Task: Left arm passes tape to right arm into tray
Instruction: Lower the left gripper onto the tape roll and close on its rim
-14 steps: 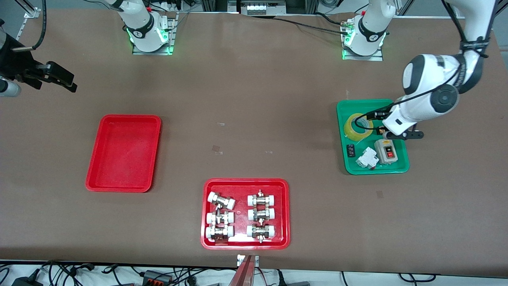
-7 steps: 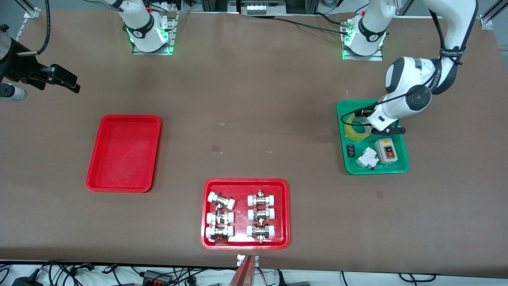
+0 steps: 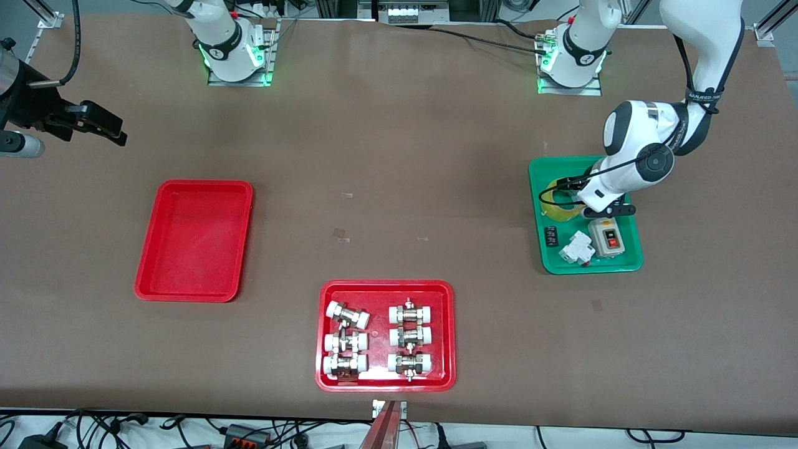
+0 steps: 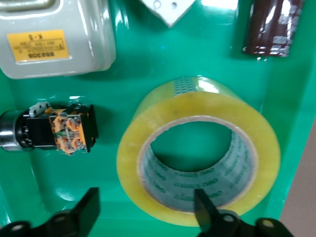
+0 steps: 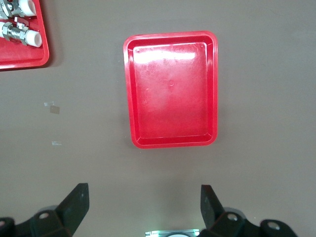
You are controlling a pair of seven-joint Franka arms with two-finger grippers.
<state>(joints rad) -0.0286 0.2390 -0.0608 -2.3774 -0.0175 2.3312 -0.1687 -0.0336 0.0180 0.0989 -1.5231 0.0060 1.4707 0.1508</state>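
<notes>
**A:** Where is the tape, and what is around it?

**B:** The tape (image 3: pixel 559 209), a translucent yellow roll, lies flat in the green tray (image 3: pixel 631 265) at the left arm's end of the table. In that tray, nearer the front camera than the roll, sit a grey switch box (image 3: pixel 606 237), a white breaker (image 3: pixel 575 248) and a small dark part (image 3: pixel 550 236).

**A:** What is the left gripper doing?

**B:** The left gripper (image 4: pixel 145 210) is low over the tape. Its jaws are spread, not clamped: one black finger (image 4: pixel 203 207) sits inside the roll's hole against the inner wall, the other (image 4: pixel 86 210) stands outside the roll, apart from it.

**A:** And the other arm?

**B:** The right arm waits. The right gripper (image 3: pixel 103 128) hangs with jaws wide and empty over bare table at the right arm's end, well apart from the green tray.

**A:** And the tray for the tape?

**B:** The plain red tray (image 3: pixel 194 291) lies at the right arm's end. A second red tray (image 3: pixel 324 337), holding white-capped metal fittings (image 3: pixel 408 337), lies between the plain red and green trays, nearer the camera.
</notes>
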